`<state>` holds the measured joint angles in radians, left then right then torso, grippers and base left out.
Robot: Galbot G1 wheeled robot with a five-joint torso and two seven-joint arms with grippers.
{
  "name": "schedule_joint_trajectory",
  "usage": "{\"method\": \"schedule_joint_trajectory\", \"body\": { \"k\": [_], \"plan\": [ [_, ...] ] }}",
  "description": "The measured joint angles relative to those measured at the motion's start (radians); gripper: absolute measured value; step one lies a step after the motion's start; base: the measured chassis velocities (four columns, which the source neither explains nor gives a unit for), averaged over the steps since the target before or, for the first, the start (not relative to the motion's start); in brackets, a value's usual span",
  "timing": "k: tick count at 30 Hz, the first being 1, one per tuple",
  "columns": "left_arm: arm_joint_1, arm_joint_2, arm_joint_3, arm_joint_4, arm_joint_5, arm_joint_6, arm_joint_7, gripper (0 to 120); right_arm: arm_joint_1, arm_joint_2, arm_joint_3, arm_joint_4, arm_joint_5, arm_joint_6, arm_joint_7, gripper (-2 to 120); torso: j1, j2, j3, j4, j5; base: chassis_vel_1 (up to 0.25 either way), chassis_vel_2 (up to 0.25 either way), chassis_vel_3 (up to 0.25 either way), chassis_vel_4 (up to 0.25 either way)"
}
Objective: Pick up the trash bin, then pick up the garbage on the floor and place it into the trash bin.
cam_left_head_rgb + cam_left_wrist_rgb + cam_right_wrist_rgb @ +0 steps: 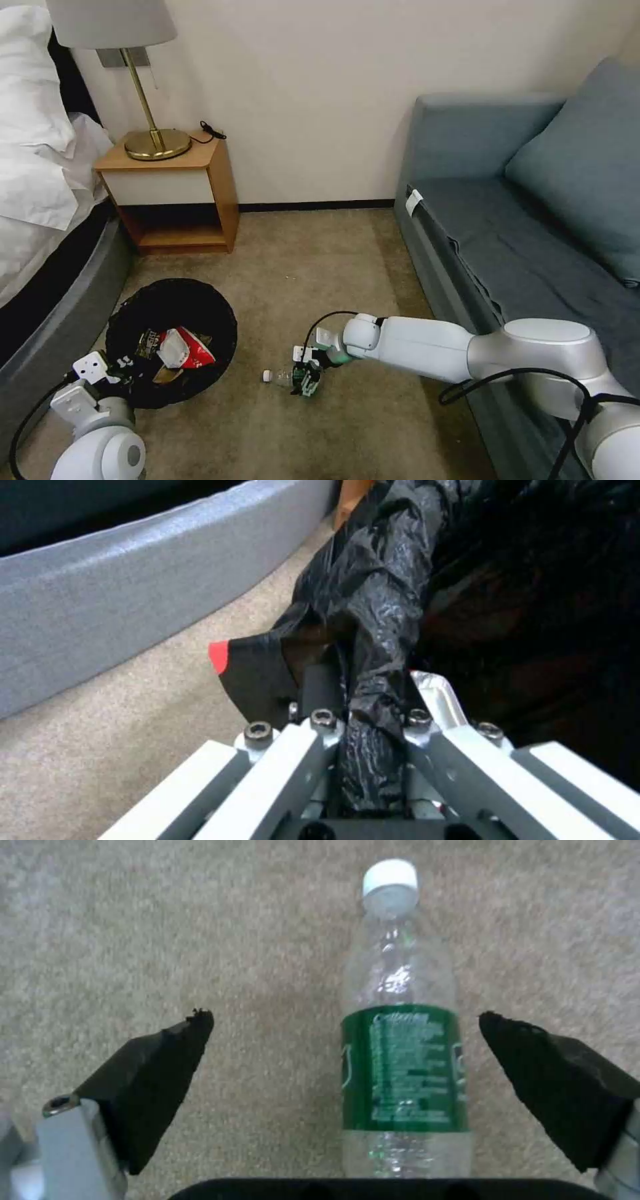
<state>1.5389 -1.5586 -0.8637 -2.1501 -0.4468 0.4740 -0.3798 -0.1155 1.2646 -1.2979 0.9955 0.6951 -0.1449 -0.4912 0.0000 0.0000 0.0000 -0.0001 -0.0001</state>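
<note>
Clear bottle is being straddled by the wide-spread right hand, its long axis running between the pads, cap pointing away; trash bin rim is being clamped by the left hand.

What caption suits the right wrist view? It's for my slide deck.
Open right gripper straddles a clear green-labelled bottle lying on the carpet.

1 trash bin, 1 bottle on floor, 3 litter pcs in bin.

Bottle base hidden behind gripper body
</note>
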Motion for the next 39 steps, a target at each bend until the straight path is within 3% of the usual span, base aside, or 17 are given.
{"method": "schedule_joint_trajectory", "body": {
  "k": [24, 32, 34, 39],
  "plan": [
    [0.009, 0.014, -0.016, -0.011, -0.005, 0.000, 0.005, 3, -0.043, 0.039, -0.025, -0.063, -0.004, 0.024, 0.086, 99, 0.000, 0.000, 0.000, 0.0002, 0.0000, 0.000, 0.000, 0.000, 0.000],
    [0.011, 0.015, -0.019, -0.012, -0.008, 0.000, 0.006, 3, -0.044, 0.031, -0.032, -0.056, 0.001, 0.035, 0.091, 66, 0.000, 0.000, 0.000, 0.0001, 0.0001, 0.000, 0.000, 0.000, 0.000],
    [0.011, 0.016, -0.019, -0.012, -0.008, 0.000, 0.007, 3, -0.044, 0.030, -0.032, -0.055, 0.000, 0.036, 0.090, 64, 0.000, 0.000, 0.000, 0.0000, 0.0001, 0.000, 0.000, 0.000, 0.000],
    [0.012, 0.015, -0.021, -0.010, -0.007, -0.002, 0.008, 3, -0.048, 0.030, -0.038, -0.055, 0.000, 0.042, 0.090, 45, 0.000, 0.000, 0.000, 0.0001, 0.0002, 0.000, 0.000, 0.000, 0.000]
  ]
}}
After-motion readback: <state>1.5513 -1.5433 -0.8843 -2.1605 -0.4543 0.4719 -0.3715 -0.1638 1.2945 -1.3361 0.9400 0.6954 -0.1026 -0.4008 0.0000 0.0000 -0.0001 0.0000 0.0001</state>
